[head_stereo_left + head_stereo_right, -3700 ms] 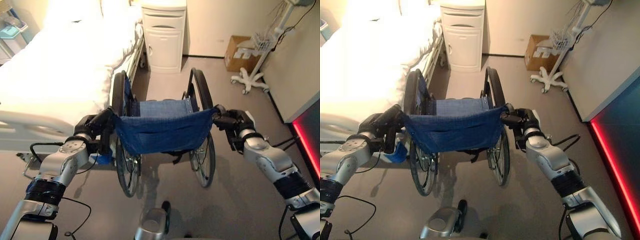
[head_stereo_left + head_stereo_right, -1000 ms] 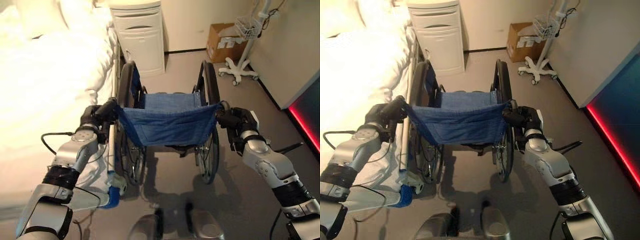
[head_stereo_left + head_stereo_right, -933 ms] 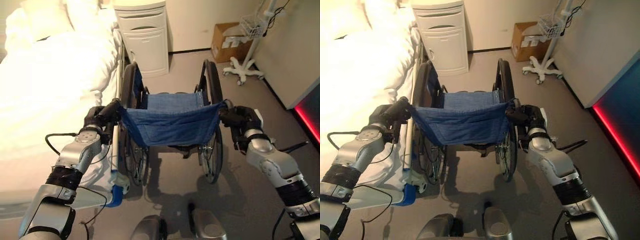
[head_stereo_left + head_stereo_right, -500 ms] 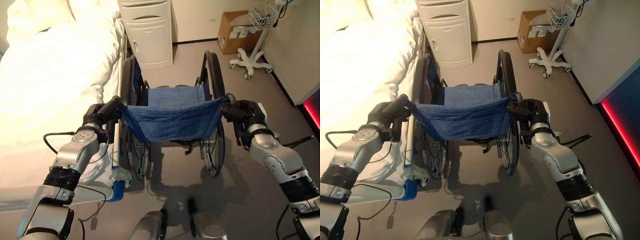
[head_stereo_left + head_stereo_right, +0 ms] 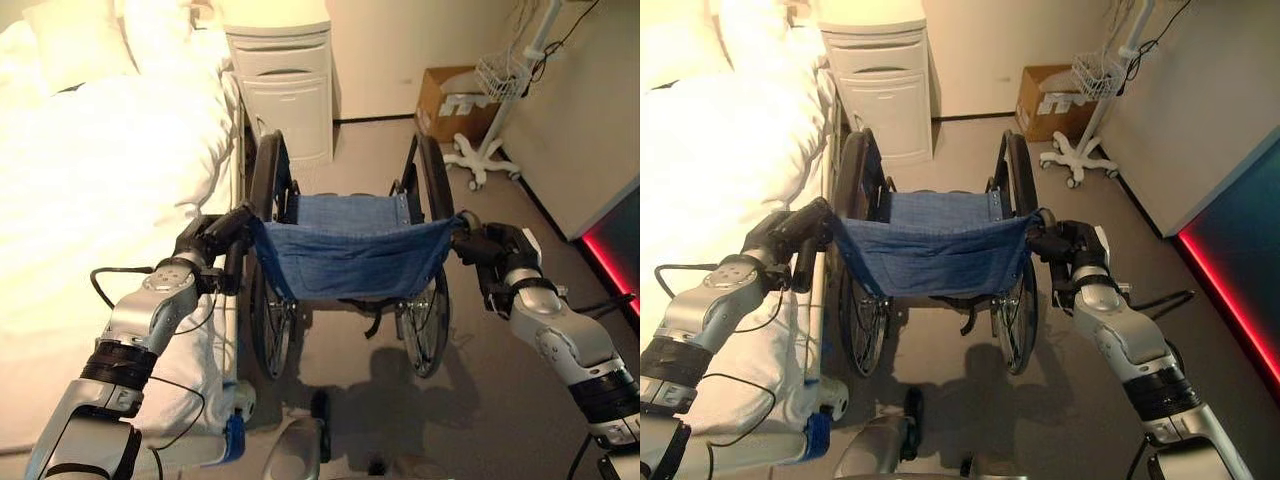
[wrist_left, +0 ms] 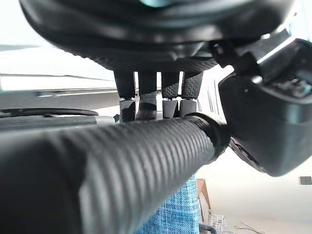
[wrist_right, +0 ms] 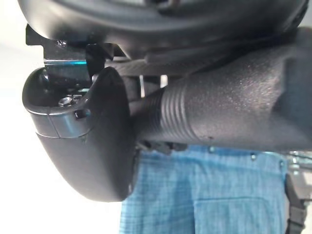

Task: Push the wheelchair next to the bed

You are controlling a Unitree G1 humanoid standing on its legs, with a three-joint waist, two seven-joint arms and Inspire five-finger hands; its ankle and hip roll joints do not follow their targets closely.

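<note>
bed [image 5: 100, 170] left, cabinet [image 5: 285, 85] ahead, floor [image 5: 500, 340] right

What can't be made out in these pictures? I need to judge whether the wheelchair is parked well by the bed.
- Wheelchair front casters and footrests: hidden behind its blue seat and backrest, in both eye views.
- Gap between wheelchair and bed: left hand and arm cover it; touching or apart, cannot tell.
- Bed foot end: cut off by the eye views' lower left edge.
- Right hand fingers: hidden round the right handle in the right wrist view.

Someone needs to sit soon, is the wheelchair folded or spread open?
Spread open: the wheelchair has its blue seat stretched flat between the wheels.
</note>
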